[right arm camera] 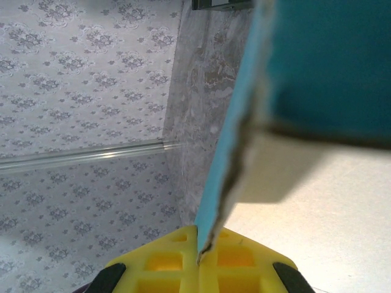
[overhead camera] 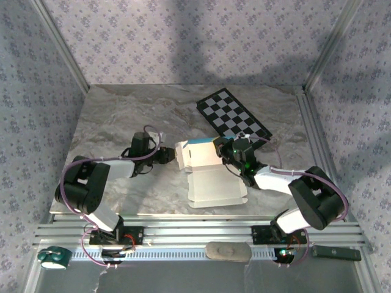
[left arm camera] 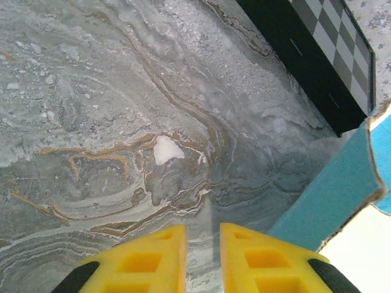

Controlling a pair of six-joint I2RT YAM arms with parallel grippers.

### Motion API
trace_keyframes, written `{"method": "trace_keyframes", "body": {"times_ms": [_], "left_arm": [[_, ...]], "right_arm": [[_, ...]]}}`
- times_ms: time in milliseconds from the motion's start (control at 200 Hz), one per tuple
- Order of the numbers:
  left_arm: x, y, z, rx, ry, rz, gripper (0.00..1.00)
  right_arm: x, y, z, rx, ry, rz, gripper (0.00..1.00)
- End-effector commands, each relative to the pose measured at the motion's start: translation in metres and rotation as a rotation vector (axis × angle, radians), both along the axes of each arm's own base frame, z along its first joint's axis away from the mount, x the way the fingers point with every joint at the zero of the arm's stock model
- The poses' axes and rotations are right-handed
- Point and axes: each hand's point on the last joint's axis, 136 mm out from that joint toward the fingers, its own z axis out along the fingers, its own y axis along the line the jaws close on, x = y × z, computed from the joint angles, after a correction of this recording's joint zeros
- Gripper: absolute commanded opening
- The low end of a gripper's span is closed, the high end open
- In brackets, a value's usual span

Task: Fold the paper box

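Paper box (overhead camera: pixel 214 177) sits approx. mid on table (overhead camera: pixel 122 116), half-formed: white inner face up, rear wall standing w/ a turquoise strip along its top. Checkerboard (overhead camera: pixel 233 116) lies flat behind it, far right, near but apart.

Right pincer (overhead camera: pixel 227 152) is at the box's far right corner. From its wrist cam, right pincer (right arm camera: pixel 200 244) is pressed together on thin turquoise cardboard, whose edge runs down betw. the yellow fingers.

Left pincer (overhead camera: pixel 170 157) is low at the box's left end, just beside it. From its wrist cam, left pincer (left arm camera: pixel 203 235) is spread a little, w/ bare table betw. the fingers, nothing gripped.
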Motion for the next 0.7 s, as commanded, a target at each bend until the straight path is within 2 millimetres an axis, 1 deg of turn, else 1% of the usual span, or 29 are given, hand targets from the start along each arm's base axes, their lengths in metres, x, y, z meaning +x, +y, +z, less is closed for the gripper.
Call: {"method": "trace_keyframes", "body": {"times_ms": [0,160,390,575,695], "left_arm": [[-0.003,-0.012,0.019,-0.027,-0.073,-0.075,0.23],[-0.004,-0.020,0.020,-0.022,-0.075,-0.095,0.25],[-0.005,-0.026,0.031,-0.026,-0.126,-0.109,0.27],[-0.011,-0.026,0.036,-0.024,-0.170,-0.149,0.30],[-0.020,-0.028,0.045,-0.037,-0.213,-0.195,0.34]], "right_arm": [[0.001,0.000,0.001,-0.006,-0.016,0.009,0.00],[0.003,-0.001,0.001,0.003,-0.014,0.005,0.00],[0.004,-0.001,0.003,0.008,-0.011,0.008,0.00],[0.007,-0.002,0.005,0.012,-0.002,0.015,0.00],[0.009,-0.003,0.005,0.015,0.006,0.020,0.00]]}}
